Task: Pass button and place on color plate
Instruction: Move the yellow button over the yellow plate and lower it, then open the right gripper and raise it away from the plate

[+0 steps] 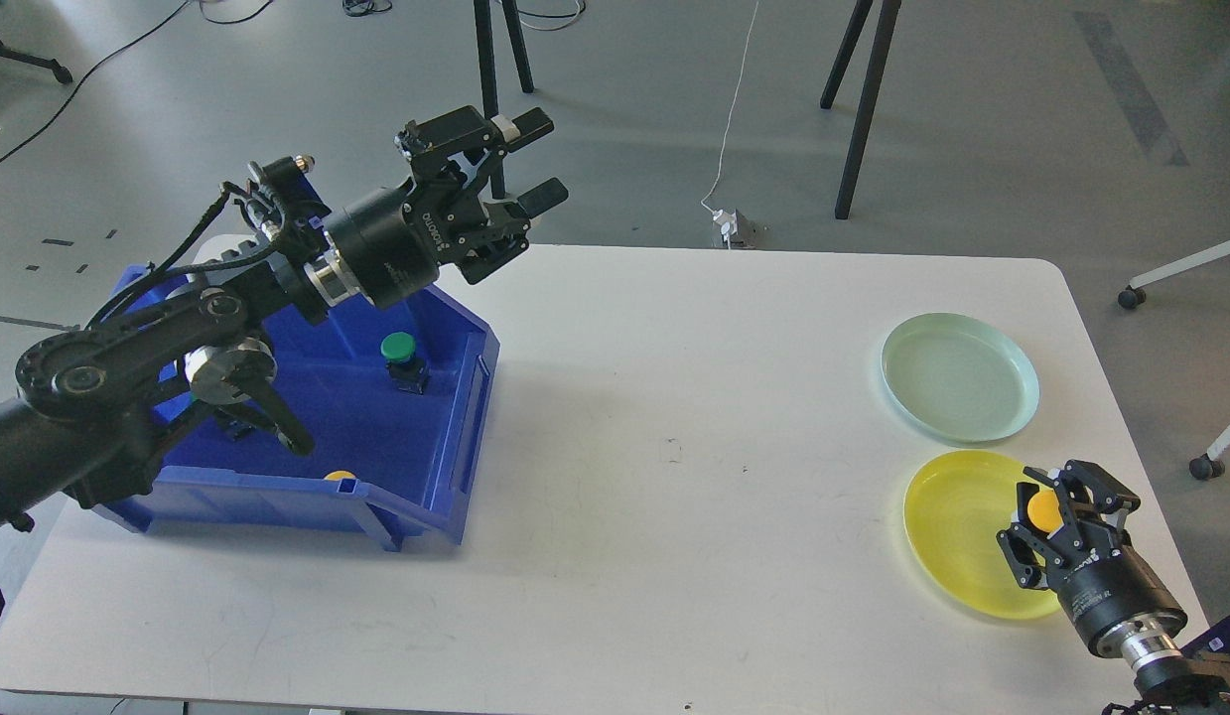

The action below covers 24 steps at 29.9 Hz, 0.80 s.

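My right gripper [1053, 497] is over the right part of the yellow plate [957, 521], shut on a yellow button [1044, 509]. A pale green plate [959, 376] lies just behind the yellow one. My left gripper [535, 159] is open and empty, raised above the back right corner of the blue bin [446, 437]. Inside the bin stands a green button [398, 347] on a dark base, and a second yellow button [339, 477] peeks over the bin's front wall.
The white table [674, 447] holds the bin at the left and both plates at the right. Tripod legs, cables and a power plug lie on the floor behind. Chair casters stand at the far right.
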{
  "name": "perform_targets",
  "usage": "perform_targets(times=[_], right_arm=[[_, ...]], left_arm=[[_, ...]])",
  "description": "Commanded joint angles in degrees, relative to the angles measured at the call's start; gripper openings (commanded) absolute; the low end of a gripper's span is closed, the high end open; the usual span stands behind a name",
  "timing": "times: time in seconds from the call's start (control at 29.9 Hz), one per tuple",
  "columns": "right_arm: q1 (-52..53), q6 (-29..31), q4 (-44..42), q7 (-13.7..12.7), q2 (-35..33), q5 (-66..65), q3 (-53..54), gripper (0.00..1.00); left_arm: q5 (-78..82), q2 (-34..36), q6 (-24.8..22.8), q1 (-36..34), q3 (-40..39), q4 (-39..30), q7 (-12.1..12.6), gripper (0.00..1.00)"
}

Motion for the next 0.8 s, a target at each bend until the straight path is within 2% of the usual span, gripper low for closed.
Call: perform_targets(times=[0.0,0.07,0.3,0.6,0.67,0.7,0.74,0.77], right_arm=[[-0.07,0.05,-0.07,-0.04,0.17,0.1,-0.03,0.24],[-0.16,0.22,0.02,-0.04,0.17,0.19,-0.03,0.27],[-0.07,0.22,0.46,-0.04,0.26,0.45,0.15,0.49],[0.02,0.49,1.68,-0.04,0.26,0.54,0.15,0.67],[0.02,0.57,3.79,-0.04,0.26,0.63,0.24,0.81],[0.02,0.75,4.93,-0.04,0.17,0.63,0.24,0.95],[0.02,0.92,5.99,-0.3,0.17,0.63,0.15,0.99],[0.19,0.92,6.87,-0.48,0.17,0.63,0.23,0.99]], left_arm=[[0.0,0.0,0.0,0.0,0.0,0.0,0.0,0.72],[0.0,0.0,0.0,0.0,0.0,0.0,0.0,0.72],[0.0,0.0,0.0,0.0,0.0,0.0,0.0,0.73],[-0.09,0.0,0.0,0.0,0.0,0.0,0.0,0.73],[-0.09,0.0,0.0,0.0,0.0,0.0,0.0,0.73],[-0.09,0.0,0.0,0.0,0.0,0.0,0.0,0.73],[-0.09,0.0,0.0,0.0,0.0,0.0,0.0,0.74],[-0.09,0.0,0.0,0.08,0.0,0.0,0.0,0.74]])
